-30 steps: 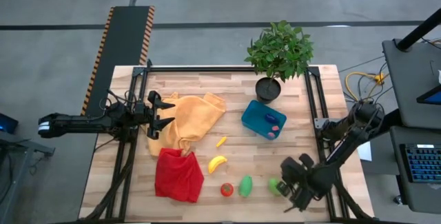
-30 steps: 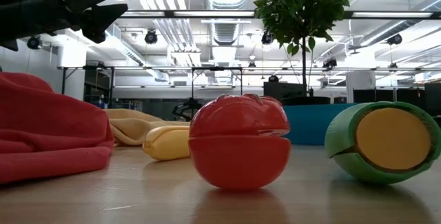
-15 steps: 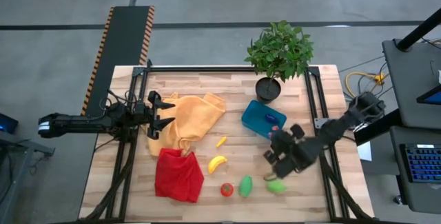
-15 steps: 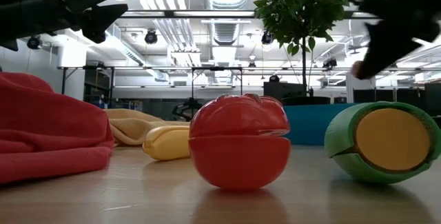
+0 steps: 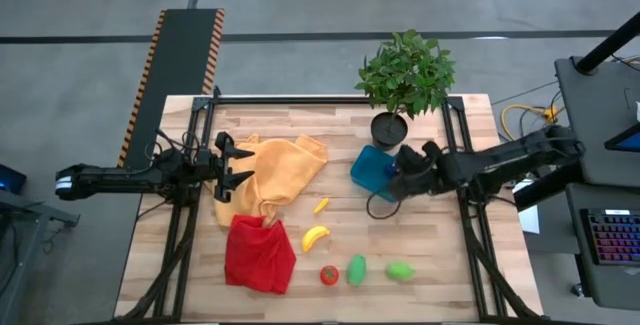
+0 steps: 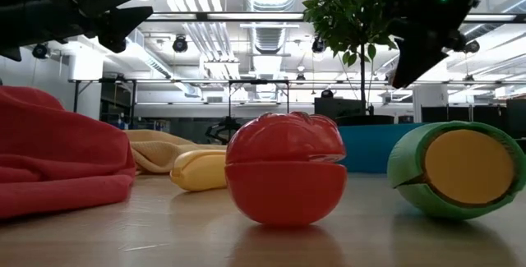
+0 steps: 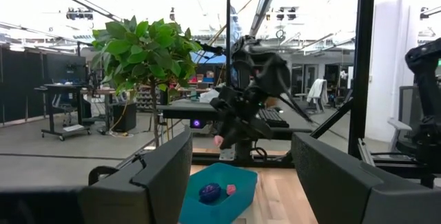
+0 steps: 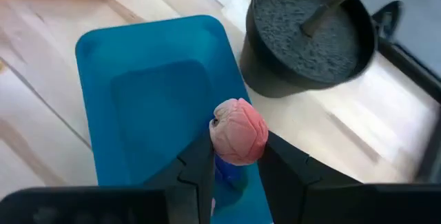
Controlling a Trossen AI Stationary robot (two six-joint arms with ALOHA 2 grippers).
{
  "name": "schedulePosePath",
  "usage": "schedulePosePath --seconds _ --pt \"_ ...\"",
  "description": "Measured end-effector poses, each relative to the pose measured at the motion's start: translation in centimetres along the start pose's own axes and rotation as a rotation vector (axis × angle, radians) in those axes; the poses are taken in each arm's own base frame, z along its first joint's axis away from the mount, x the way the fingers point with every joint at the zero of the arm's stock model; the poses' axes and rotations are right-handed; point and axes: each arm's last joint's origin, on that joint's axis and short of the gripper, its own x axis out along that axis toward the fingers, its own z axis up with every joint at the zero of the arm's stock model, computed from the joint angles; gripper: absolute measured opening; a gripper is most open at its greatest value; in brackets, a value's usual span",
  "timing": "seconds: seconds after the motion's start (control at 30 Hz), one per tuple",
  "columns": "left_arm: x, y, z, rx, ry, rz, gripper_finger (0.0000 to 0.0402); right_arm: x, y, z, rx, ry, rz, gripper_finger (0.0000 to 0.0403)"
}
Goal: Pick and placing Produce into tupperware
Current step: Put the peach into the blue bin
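Note:
My right gripper [image 8: 239,154] hangs over the teal tupperware [image 5: 372,170], shut on a small pink produce piece [image 8: 239,131]. The tupperware rests flat on the table, and a purple piece [image 7: 210,193] and a pink piece [image 7: 231,189] lie inside it. On the table lie a banana [image 5: 316,237], a small yellow piece [image 5: 321,205], a red tomato [image 5: 329,275] and two green pieces [image 5: 356,269] [image 5: 400,271]. My left gripper [image 5: 235,165] waits open at the table's left, by the orange cloth. My right gripper pinches the pink piece by its lower half [image 8: 238,156] between its two fingers. The fingers slant down from the table's right side. The piece sticks out past the fingertips and is lifted clear above the tupperware's right part.
A black pot [image 5: 389,128] with a leafy plant stands just behind the tupperware, close to my right gripper. An orange cloth [image 5: 275,170] and a red cloth [image 5: 260,253] lie on the left half. Metal rails run along the table's left and right edges.
My right gripper has swung from the table's near right corner, beside the right green piece, toward the far edge and the left. It has risen and turned, and now hangs over the tupperware, carrying the pink piece. The green piece has stayed on the table.

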Motion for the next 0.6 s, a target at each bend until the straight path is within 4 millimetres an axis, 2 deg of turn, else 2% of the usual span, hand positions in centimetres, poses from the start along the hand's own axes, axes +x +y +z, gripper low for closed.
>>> schedulePosePath --seconds 0.27,0.43,0.6 --pt "0.0 0.0 0.0 0.000 0.000 0.000 0.0235 2.3 -2.3 -1.1 0.043 0.034 0.195 0.0093" --pt "0.0 0.0 0.0 0.000 0.000 0.000 0.0235 3.4 -3.0 -2.1 0.045 0.084 0.177 0.0093" --pt "0.0 0.0 0.0 0.000 0.000 0.000 0.0235 4.0 -2.7 -2.6 0.025 0.141 0.194 0.0093"
